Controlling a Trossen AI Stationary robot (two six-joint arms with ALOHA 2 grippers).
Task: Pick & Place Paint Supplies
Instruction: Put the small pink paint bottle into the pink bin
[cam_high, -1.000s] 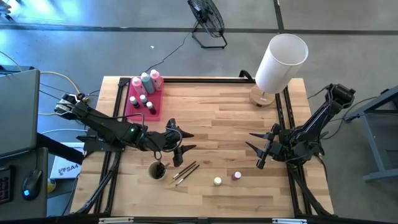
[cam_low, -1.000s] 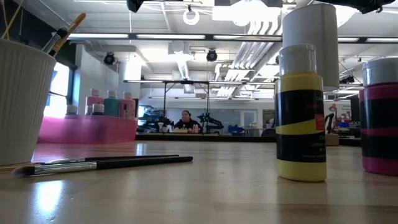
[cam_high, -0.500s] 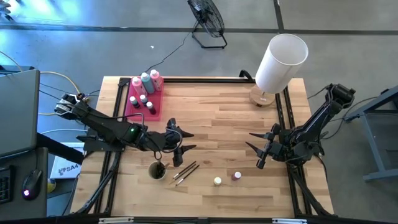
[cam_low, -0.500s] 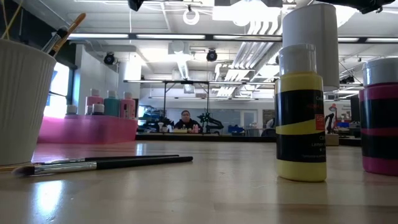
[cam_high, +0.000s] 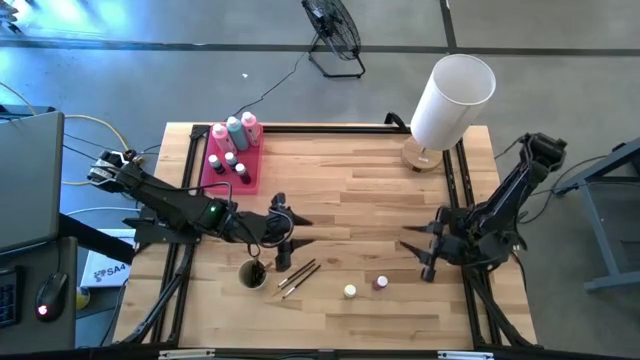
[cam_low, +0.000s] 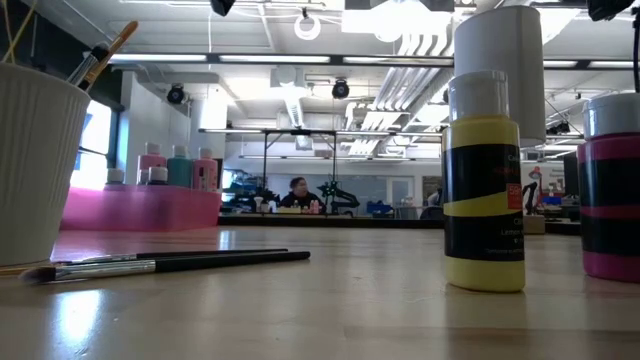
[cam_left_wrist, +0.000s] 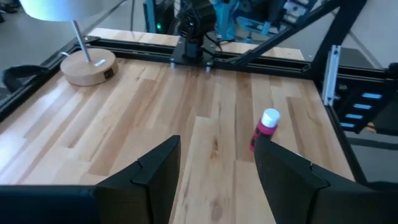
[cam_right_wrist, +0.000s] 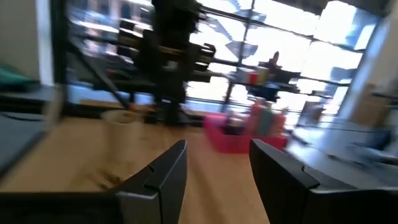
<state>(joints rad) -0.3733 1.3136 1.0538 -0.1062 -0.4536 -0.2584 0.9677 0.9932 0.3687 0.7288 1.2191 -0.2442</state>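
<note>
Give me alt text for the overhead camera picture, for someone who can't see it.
Seen from above, the left gripper and right gripper hang open and empty over a wooden table. Near the front lie three brushes, a cup and two small paint bottles. A pink tray of bottles sits back left, a lamp back right.

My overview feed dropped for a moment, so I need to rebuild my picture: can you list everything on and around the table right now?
Pink rectangular tray: one, far left corner.
Squeeze bottles with white caps: three, two pink and one teal, in the tray's far end.
Tiny capped paint pots in tray: several, dark.
White ribbed cup: one, near left, brushes inside.
Thin dark-handled brushes: three, flat beside the cup.
Yellow paint pot: one, near edge.
Pink paint pot: one, beside the yellow.
White cylinder lamp: one, wooden base, far right corner.
Black floor fan: one, beyond the table.
Left gripper: open, above the cup.
Right gripper: open, right of centre.
</note>
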